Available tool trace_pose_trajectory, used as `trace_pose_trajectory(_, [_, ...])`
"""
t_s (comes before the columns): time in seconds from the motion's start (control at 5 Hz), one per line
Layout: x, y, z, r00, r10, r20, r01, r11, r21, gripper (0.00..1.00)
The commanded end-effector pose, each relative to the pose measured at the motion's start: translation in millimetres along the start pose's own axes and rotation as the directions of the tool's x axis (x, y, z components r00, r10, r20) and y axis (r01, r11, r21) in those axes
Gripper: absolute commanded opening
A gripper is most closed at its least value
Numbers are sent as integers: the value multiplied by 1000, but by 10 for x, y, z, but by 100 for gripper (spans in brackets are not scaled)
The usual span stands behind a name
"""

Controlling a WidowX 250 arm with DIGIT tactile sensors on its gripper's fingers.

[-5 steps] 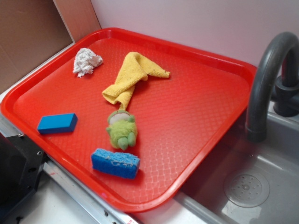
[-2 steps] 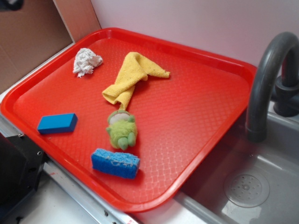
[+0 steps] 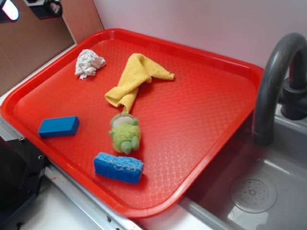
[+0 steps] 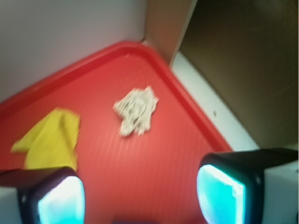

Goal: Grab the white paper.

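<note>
The white paper [image 3: 88,63] is a crumpled wad lying near the far left corner of the red tray [image 3: 211,120]. The wrist view shows the white paper [image 4: 136,110] ahead of and below my gripper [image 4: 140,198], well apart from it. My gripper's jaws stand wide open with only bare tray between the pale cyan pads [image 4: 219,196]. In the exterior view just a small part of the gripper [image 3: 29,7] shows at the top left corner, high above the tray's left rim.
A yellow cloth [image 3: 136,76] lies right of the paper; the cloth [image 4: 51,137] sits at the wrist view's left. On the tray are also a fuzzy green toy [image 3: 124,134], a blue block [image 3: 58,126] and a blue sponge [image 3: 118,167]. A brown panel [image 3: 29,43] stands left; a faucet [image 3: 276,81] and sink [image 3: 254,191] lie right.
The gripper has come into the exterior view at the top left corner, where a second ago nothing showed. Everything on the tray lies as before.
</note>
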State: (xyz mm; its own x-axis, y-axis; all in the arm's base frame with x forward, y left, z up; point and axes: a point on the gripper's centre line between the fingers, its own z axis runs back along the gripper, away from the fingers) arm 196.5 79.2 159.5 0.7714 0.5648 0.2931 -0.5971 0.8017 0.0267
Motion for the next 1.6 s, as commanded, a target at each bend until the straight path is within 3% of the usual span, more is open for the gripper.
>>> trace_pose_trajectory(0.0, [357, 161, -566, 992, 113, 47, -112, 993, -23, 100])
trace_pose_trajectory(0.2, [389, 156, -874, 994, 112, 18, -112, 993, -23, 100])
trace_pose_trajectory(0.4, [339, 86, -1225, 996, 62, -65, -67, 995, -70, 100])
trace_pose_trajectory(0.8, [240, -19, -1628, 985, 21, -174, -44, 991, -127, 100])
trace_pose_trajectory(1.0, [207, -7, -1680, 983, 18, -185, -40, 992, -117, 65])
trace_pose_trajectory(1.2, [178, -12, -1705, 983, 4, -186, -27, 992, -121, 0])
trace_pose_trajectory(1.4, [155, -37, -1699, 982, -5, -191, -19, 992, -124, 0])
